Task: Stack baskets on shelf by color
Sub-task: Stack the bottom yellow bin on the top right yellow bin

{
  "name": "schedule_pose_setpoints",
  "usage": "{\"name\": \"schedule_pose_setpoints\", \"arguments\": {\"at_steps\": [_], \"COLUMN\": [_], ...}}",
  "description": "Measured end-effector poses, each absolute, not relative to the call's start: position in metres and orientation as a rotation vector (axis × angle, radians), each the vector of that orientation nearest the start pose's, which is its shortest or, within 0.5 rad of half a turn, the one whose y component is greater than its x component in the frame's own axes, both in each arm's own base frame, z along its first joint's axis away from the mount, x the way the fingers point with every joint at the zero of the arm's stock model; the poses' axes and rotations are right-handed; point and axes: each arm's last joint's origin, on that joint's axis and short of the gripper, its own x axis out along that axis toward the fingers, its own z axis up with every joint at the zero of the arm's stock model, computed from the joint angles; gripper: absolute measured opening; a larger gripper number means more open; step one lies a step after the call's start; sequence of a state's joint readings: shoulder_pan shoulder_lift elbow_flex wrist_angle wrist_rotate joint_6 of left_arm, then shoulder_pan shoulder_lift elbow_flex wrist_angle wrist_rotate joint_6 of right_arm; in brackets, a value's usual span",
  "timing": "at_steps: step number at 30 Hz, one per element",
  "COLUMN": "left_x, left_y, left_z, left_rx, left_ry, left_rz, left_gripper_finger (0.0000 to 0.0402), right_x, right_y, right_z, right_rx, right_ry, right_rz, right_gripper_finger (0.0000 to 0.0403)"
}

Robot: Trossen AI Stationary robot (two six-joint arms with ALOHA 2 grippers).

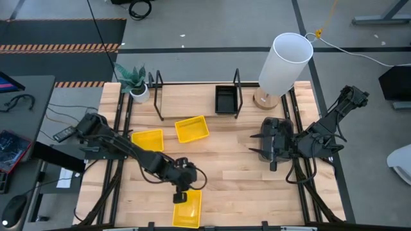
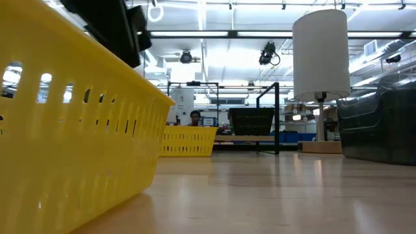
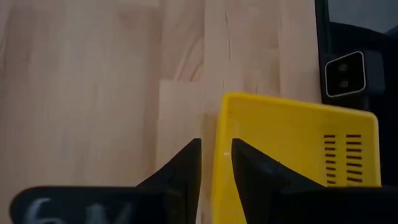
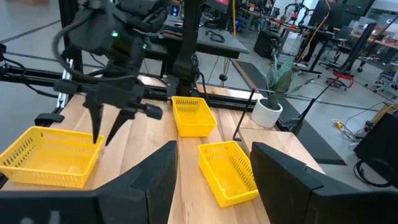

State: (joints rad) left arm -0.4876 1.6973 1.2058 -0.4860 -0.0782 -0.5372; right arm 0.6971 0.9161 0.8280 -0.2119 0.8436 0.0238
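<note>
My left gripper (image 1: 181,196) (image 3: 216,155) hovers at the table's near edge above a yellow basket (image 1: 188,210) (image 4: 50,155), which fills the left of the low view (image 2: 71,123). Two more yellow baskets (image 1: 148,140) (image 1: 191,128) lie on the tabletop farther back. A black basket (image 1: 226,99) (image 2: 252,121) sits on the shelf (image 1: 192,117) between its black wire uprights. My right gripper (image 1: 253,145) (image 4: 214,186) is open and holds nothing; it hovers at the table's right, by the dark grey baskets (image 1: 277,131) (image 2: 380,117). My left gripper is partly open above the rim of the yellow basket's side wall, close to a corner. Both fingers are still above the basket. The fingers come from above, pointing down. The basket seems to rest flat on the table.
A tall white lamp (image 1: 286,59) (image 2: 320,52) stands on a wooden base at the far right, beside the shelf. A small potted plant (image 1: 136,83) (image 4: 273,93) is at the far left corner. Bare tabletop lies between the two arms (image 1: 225,167).
</note>
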Motion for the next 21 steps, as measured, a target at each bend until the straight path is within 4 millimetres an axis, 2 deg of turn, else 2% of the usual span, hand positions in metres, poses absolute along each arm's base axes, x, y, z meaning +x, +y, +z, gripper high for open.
{"name": "schedule_pose_setpoints", "arguments": {"at_steps": [6,16,21], "left_x": [0.325,0.329,0.331], "left_y": [-0.172,-0.177,-0.181], "left_z": [0.221,0.200,0.186], "left_rx": [-0.194,-0.142,-0.101], "left_ry": [1.046,1.122,1.152], "left_rz": [-0.105,-0.144,-0.154], "left_gripper_finger": [0.0117,0.0215,0.0224], "right_x": [0.161,0.161,0.161], "right_y": [0.106,0.106,0.106], "right_z": [0.325,0.325,0.325], "right_rx": [-0.185,-0.186,-0.186], "right_ry": [0.214,0.214,0.214], "right_rz": [-0.148,-0.148,-0.148], "right_gripper_finger": [0.0207,0.0207,0.0207]}}
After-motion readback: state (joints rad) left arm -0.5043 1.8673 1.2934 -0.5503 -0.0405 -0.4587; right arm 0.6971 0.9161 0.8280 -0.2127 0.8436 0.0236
